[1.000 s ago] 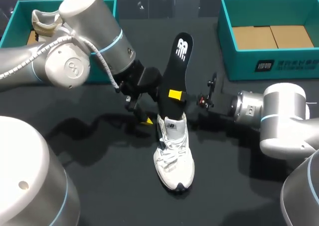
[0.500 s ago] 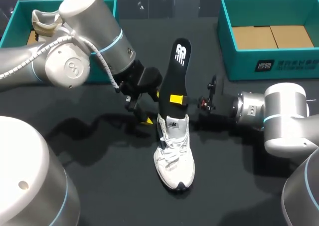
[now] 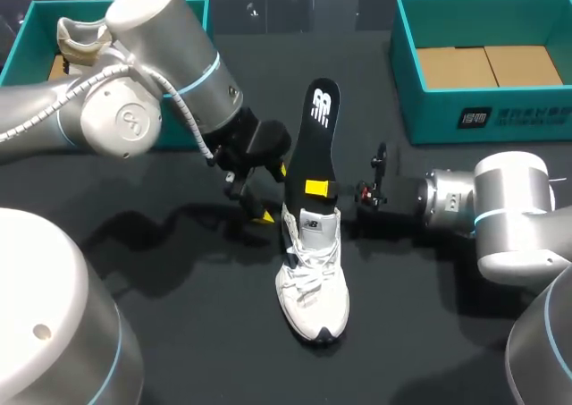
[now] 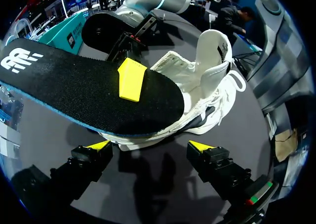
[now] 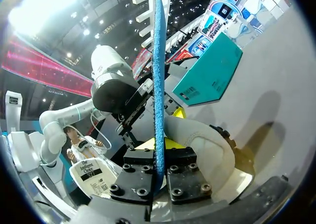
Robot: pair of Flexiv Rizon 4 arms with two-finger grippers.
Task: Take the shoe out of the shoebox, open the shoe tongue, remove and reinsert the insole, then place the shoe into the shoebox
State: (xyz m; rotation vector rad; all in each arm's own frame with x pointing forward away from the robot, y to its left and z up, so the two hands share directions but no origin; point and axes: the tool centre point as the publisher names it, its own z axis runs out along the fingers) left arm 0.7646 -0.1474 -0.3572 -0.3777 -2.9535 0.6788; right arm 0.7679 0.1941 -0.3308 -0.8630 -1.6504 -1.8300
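My right claw (image 3: 315, 188) pinches the insole (image 3: 318, 123) upright, long axis vertical, lower end entering the shoe (image 3: 313, 275) on the tabletop (image 3: 206, 333) (toe toward me), while my left claw (image 4: 150, 146) hangs spread beside its heel.

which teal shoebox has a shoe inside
The far-left shoebox: a beige shoe sits in it. The far-right shoebox shows only its cardboard floor.

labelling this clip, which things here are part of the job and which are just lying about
In the job: white shoe; black insole, clamped in the right arm's jaws; empty teal shoebox.
Lying about: second teal box; the other shoe inside it.
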